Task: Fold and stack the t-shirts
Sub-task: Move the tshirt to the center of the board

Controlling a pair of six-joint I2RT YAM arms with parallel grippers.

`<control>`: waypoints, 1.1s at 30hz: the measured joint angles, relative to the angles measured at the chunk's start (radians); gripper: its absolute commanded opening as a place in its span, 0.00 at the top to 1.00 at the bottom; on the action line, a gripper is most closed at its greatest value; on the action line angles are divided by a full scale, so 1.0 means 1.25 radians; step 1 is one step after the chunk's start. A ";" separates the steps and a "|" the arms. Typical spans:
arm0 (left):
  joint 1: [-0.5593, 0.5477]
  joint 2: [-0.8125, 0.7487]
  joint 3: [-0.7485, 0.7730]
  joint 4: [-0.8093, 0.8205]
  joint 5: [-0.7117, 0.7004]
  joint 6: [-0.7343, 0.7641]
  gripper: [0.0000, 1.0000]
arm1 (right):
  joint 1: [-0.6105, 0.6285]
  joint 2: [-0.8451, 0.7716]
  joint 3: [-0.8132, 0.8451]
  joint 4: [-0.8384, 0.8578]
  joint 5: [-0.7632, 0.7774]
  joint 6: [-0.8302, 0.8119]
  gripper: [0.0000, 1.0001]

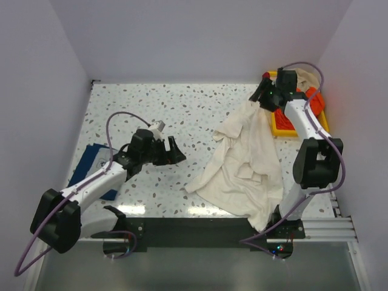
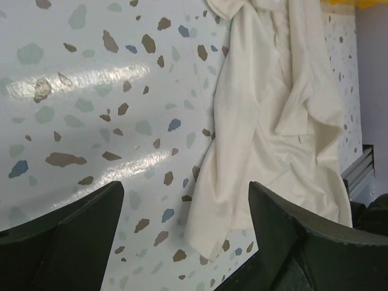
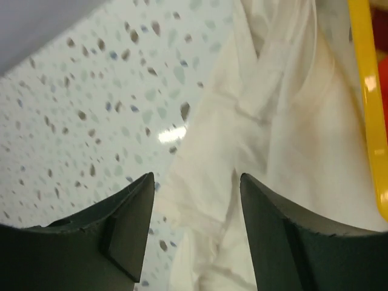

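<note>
The speckled table [image 1: 182, 109] is shared by two tees. The cream tee [image 1: 245, 163] is spread in a rumpled heap on the right side, its far end lying against the tray [image 1: 280, 128] and its near hem reaching the table's front edge by the right arm's base. The navy tee [image 1: 91, 163] is laid flat at the left, partly hidden under the left arm.

The left gripper [image 2: 185, 200] is held agape over bare table near the cream tee's left border, with nothing in it. The right gripper [image 3: 197, 182] is likewise spread and empty, poised above the tee's far end just beside the yellow rim.

Several risks can be judged from here:
- Bunched layers could be pinched together, so the tee would be lifted as a clump rather than opened flat.
- The rim could be caught with the cloth and the tray dragged along.
- The near hem could be pulled off the front edge or snagged on the arm base.
- The navy tee could be rumpled if the left arm is swept back.
</note>
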 measured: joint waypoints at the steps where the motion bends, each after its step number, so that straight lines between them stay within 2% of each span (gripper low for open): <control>1: -0.013 0.004 -0.010 0.002 -0.008 -0.002 0.15 | 0.007 -0.007 -0.041 -0.032 0.009 -0.007 0.37; 4: -0.086 0.034 -0.032 0.016 -0.032 -0.002 0.15 | 0.053 -0.073 -0.151 -0.063 0.065 -0.036 0.35; 10: -0.204 0.173 -0.034 0.060 -0.064 -0.001 0.15 | 0.185 -0.307 -0.324 -0.061 0.136 -0.088 0.37; 16: -0.264 0.314 0.047 0.100 -0.104 0.005 0.16 | 0.180 -0.343 -0.466 -0.063 0.185 -0.110 0.38; 20: -0.285 0.350 0.068 0.126 -0.107 0.004 0.35 | 0.197 -0.343 -0.532 -0.080 0.197 -0.113 0.39; 21: -0.287 0.358 0.073 0.129 -0.107 0.006 0.46 | 0.206 -0.343 -0.540 -0.080 0.205 -0.113 0.40; 23: -0.295 0.374 0.084 0.126 -0.109 0.009 0.60 | 0.216 -0.339 -0.550 -0.080 0.210 -0.114 0.40; 24: -0.301 0.389 0.092 0.125 -0.110 0.011 0.81 | 0.220 -0.333 -0.550 -0.081 0.214 -0.114 0.40; 26: -0.309 0.413 0.111 0.115 -0.115 0.012 1.00 | 0.224 -0.317 -0.551 -0.077 0.226 -0.115 0.40; 30: -0.302 0.439 0.155 0.069 -0.134 0.006 1.00 | 0.226 -0.277 -0.557 -0.073 0.233 -0.117 0.40; 33: -0.226 0.442 0.182 0.031 -0.137 -0.009 1.00 | 0.236 -0.239 -0.556 -0.070 0.233 -0.121 0.40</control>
